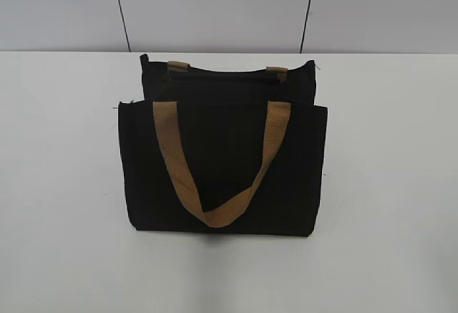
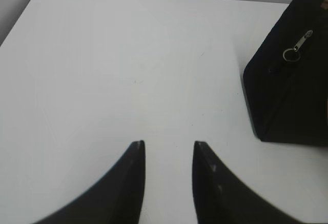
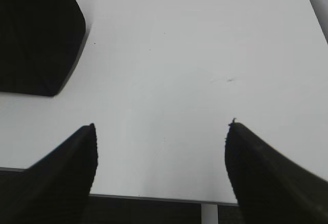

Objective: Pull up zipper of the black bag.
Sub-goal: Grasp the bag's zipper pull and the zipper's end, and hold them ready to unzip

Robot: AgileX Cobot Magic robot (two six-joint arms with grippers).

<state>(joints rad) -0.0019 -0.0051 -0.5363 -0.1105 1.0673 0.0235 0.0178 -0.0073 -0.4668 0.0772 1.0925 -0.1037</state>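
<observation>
The black bag stands on the white table with a tan handle hanging down its front. In the left wrist view the bag's end is at the right, with the silver zipper pull and its ring near the top edge. My left gripper is open and empty over bare table, well left of the bag. In the right wrist view a corner of the bag is at the upper left. My right gripper is wide open and empty near the table's front edge. Neither gripper shows in the exterior view.
The white table spreads on both sides of the bag. Its front edge shows under the right gripper. A grey panelled wall stands behind the table.
</observation>
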